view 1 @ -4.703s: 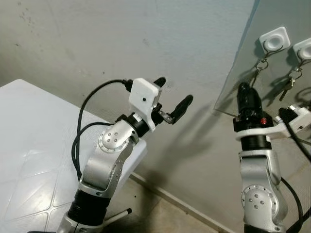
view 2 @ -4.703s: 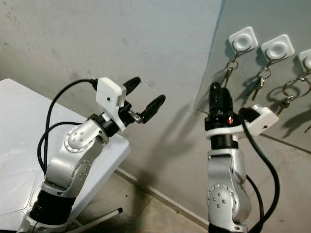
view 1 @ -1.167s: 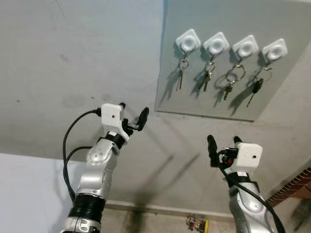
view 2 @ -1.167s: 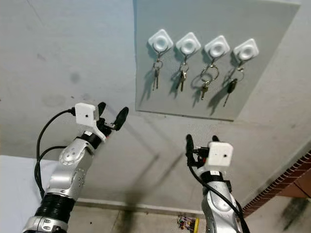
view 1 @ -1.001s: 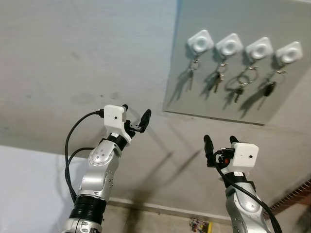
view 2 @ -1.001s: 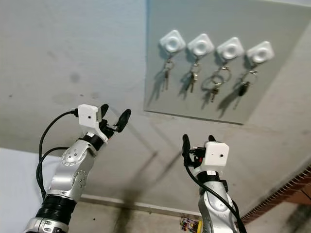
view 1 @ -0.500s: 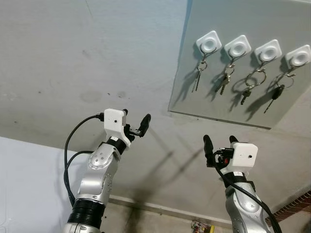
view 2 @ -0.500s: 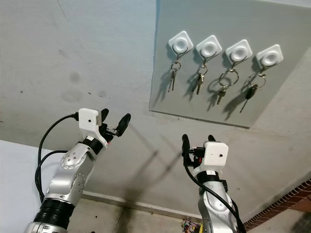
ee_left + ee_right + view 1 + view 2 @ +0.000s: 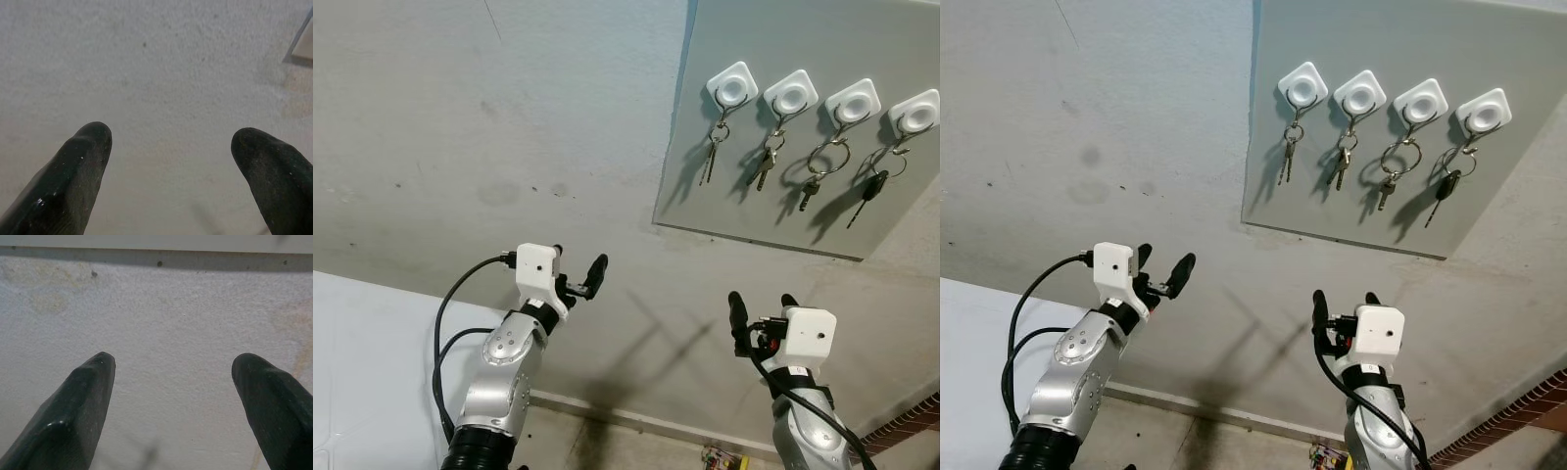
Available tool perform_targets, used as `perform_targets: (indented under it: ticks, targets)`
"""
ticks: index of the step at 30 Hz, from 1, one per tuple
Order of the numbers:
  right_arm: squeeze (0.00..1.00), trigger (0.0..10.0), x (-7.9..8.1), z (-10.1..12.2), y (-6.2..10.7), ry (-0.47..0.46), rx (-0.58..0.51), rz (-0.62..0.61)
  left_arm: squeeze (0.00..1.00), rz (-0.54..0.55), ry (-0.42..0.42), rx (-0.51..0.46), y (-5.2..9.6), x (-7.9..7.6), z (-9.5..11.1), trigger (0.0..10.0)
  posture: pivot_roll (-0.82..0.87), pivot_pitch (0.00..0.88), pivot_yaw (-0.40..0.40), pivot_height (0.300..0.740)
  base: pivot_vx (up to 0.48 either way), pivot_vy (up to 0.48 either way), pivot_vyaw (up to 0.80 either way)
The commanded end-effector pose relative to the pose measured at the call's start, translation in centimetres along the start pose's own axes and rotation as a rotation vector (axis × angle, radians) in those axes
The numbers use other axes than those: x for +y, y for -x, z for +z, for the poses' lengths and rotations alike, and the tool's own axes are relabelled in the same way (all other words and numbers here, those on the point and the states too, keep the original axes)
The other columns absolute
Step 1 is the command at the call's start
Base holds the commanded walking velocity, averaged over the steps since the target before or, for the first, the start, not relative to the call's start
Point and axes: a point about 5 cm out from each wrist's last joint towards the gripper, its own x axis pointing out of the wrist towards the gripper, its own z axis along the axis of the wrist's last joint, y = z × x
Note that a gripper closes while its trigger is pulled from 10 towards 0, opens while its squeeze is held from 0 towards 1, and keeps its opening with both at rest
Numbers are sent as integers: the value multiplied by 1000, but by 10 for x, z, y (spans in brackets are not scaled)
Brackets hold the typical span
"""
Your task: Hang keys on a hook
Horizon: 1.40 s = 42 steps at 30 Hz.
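Fig. Both grippers raised below the key board, nothing held.

L gripper [image 9: 576, 278]: fingers spread wide, empty; the wrist view shows bare grey wall between the two black fingertips [image 9: 87, 147]. It sits well below and to the left of the board [image 9: 705, 147]. R gripper [image 9: 759, 311]: likewise spread wide and empty, pointing at the wall just under the board's lower edge, roughly below the two middle hooks.

Board: grey panel fixed to the wall, carrying a row of four white square hooks. Each hook is loaded: hook 1 [image 9: 1302, 85] at the board's left end w/ a small key set [image 9: 1287, 157]; hook 2 [image 9: 1359, 94] w/ a key set [image 9: 1340, 166]; hook 3 [image 9: 1421, 102] w/ a large ring [image 9: 1402, 157] and key; hook 4 [image 9: 1484, 113] at the right end w/ a black-headed key [image 9: 1445, 188].

Handling (judgement): keys are light, rigid metal, but a set hangs loose on its ring, so it swings and twists when touched; smooth surfaces are likely slippery in rubber-tipped fingers. Best hold is probably a pinch across the flat key head or the bunched blades, leaving the ring free to go over a hook. The large ring on hook 3 gives the most slack. No free hook is visible on the board; a white table [image 9: 362, 372] lies far below-left of it.
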Motion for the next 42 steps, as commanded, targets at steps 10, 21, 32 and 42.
perform_targets:
  ticks: [10, 21, 32, 42]
  targets:
    - [0, 10000, 3, 6, 1, -1, -24, 2, 0, -25, -15, -13, -1, -2, 8, 10000, -72, 32, 5, 740, 0, 0, 0]
    - [0, 10000, 6, 5, 2, -4, -23, 3, 0, -33, -10, -10, -1, -3, 9, 10000, -71, 34, 8, 740, -226, 0, 0]
    - [0, 10000, 7, 5, 2, -7, -23, 8, 0, -33, -7, -12, -1, -4, 10, 10000, -70, 32, 7, 740, -342, 0, 0]
    - [0, 10000, 7, 5, 3, -6, -22, 11, 0, -33, -4, -12, -1, -5, 10, 10000, -71, 29, 4, 740, -335, 0, 0]
